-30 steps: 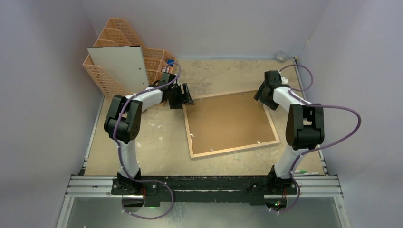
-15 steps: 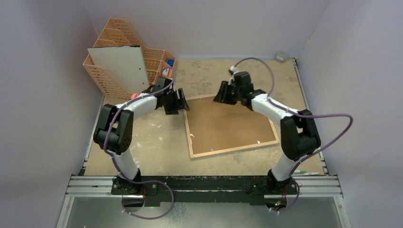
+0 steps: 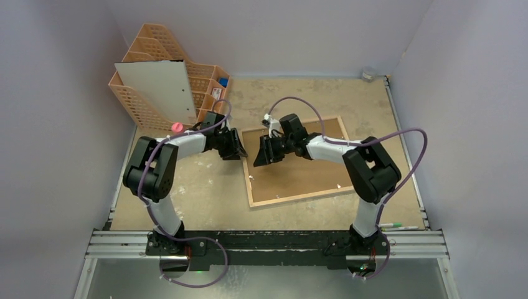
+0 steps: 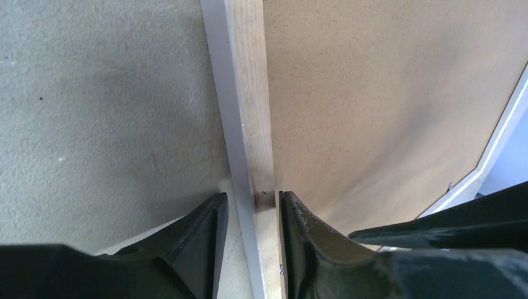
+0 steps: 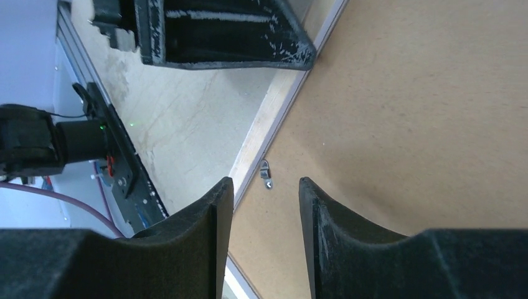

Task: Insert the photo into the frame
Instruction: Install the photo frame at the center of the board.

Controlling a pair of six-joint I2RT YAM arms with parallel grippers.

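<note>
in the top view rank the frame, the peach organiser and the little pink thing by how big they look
1-2. frame and peach organiser: alike, organiser partly covered, so unranked
3. little pink thing: clearly smallest

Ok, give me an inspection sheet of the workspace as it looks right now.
Surface: tan table, scuffed and stained.
Job's things: frame lies face down, brown backing up; photo, apparently the white sheet standing in the organiser, print side hidden.
Clutter: peach organiser; pink item near it; pens by the near rail.
Grippers: left gripper straddles the frame's rim, grip unclear; right gripper open over the backing.
Cables: purple cables loop along both arms.
Surroundings: plain lilac walls.
</note>
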